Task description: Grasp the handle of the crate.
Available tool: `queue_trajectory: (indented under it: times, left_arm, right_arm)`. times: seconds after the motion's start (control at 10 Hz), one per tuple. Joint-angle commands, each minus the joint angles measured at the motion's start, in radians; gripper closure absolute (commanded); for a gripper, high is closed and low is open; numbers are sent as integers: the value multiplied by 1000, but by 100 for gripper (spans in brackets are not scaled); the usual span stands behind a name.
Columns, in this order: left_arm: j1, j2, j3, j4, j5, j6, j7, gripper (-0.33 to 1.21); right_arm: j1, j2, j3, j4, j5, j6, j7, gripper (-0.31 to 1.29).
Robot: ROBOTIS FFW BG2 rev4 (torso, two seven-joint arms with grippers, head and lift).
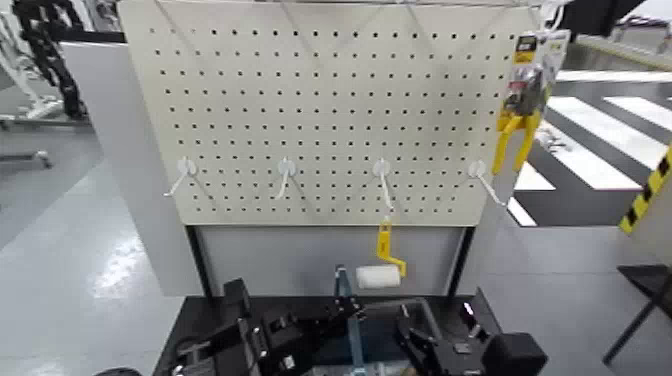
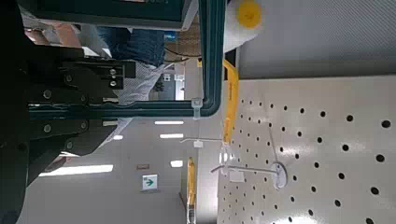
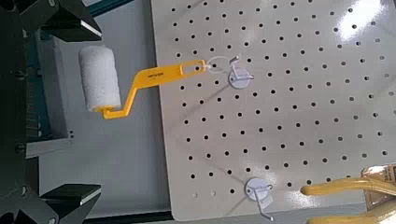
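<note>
The dark blue-grey crate (image 1: 385, 352) sits at the bottom of the head view, below the pegboard. Its upright handle (image 1: 344, 290) rises from the middle. My left gripper (image 1: 328, 325) reaches in from the left at the handle's top bar. In the left wrist view its dark fingers (image 2: 84, 79) stand either side of the handle's bar (image 2: 159, 109), tight against it. My right gripper (image 1: 428, 345) hovers over the crate's right part. In the right wrist view it (image 3: 70, 110) is open and empty, with the pegboard ahead.
A white paint roller (image 1: 378, 277) with a yellow handle hangs from a hook on the cream pegboard (image 1: 330, 110), just behind the handle. It also shows in the right wrist view (image 3: 99, 79). A yellow tool (image 1: 520, 130) hangs top right. The black block lower right is part of my right arm.
</note>
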Motion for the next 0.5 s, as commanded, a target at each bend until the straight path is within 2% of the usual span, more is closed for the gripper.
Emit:
queue_trajectory:
  times: [0.1, 0.5]
  left_arm:
    - [57, 10, 4, -65, 78, -1, 74, 119]
    - [107, 17, -2, -147, 130, -19, 137, 119]
  right_arm:
    - [0, 0, -1, 0, 0, 0, 0, 15]
    - [0, 2, -3, 2, 0, 0, -2, 15]
